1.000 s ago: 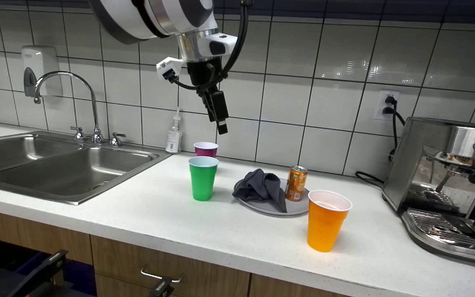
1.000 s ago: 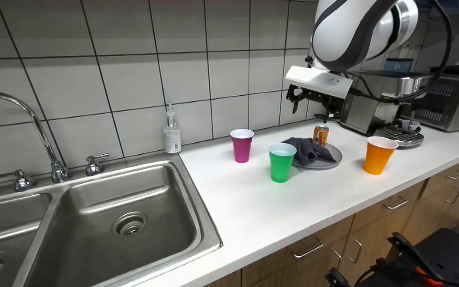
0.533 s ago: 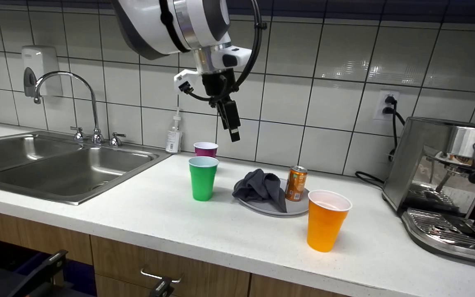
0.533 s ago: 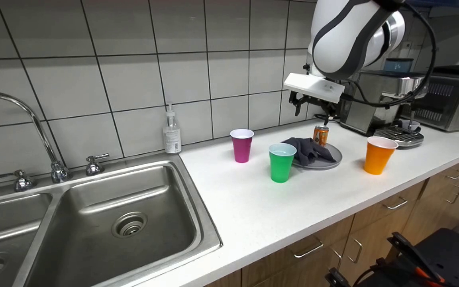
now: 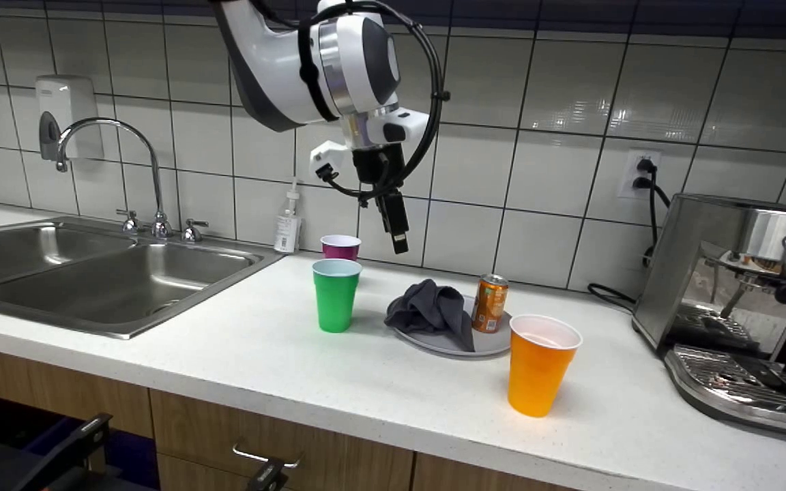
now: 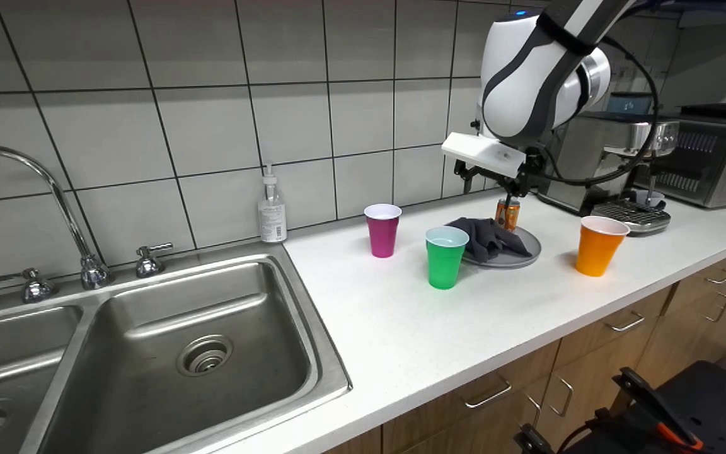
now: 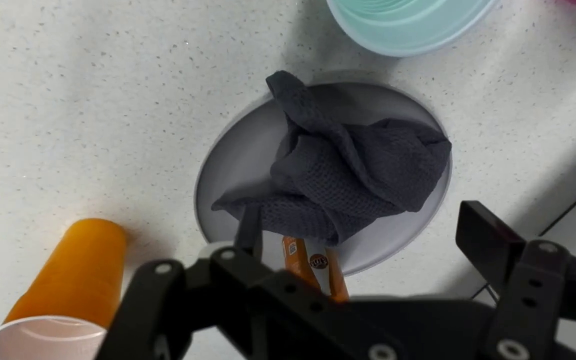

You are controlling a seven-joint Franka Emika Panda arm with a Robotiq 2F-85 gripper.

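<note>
My gripper [image 7: 366, 230] hangs open in the air, with nothing between its fingers, over a grey plate [image 7: 238, 150]. A crumpled dark grey cloth [image 7: 348, 170] lies on that plate. Beside the cloth stands an orange can [image 7: 298, 257], partly hidden by the gripper in the wrist view but plain in an exterior view [image 5: 490, 303]. In an exterior view the gripper [image 5: 400, 242] is above and behind the cloth, apart from it. A green cup [image 7: 408, 25] and an orange cup [image 7: 80, 270] stand upright on either side of the plate. A magenta cup [image 6: 383, 233] is behind the green one.
A steel sink [image 6: 331, 372] with a tall faucet [image 5: 154, 170] and a soap bottle [image 6: 272, 217] lie to one side. An espresso machine [image 5: 693, 273] stands at the other, with a microwave [image 6: 709, 157] beyond it. The tiled wall [image 5: 550, 164] runs close behind the plate.
The arm has come down towards the plate, moving right in an exterior view and slightly left in the opposite picture. The jaws have stayed open. Cups, can, cloth and plate have not moved.
</note>
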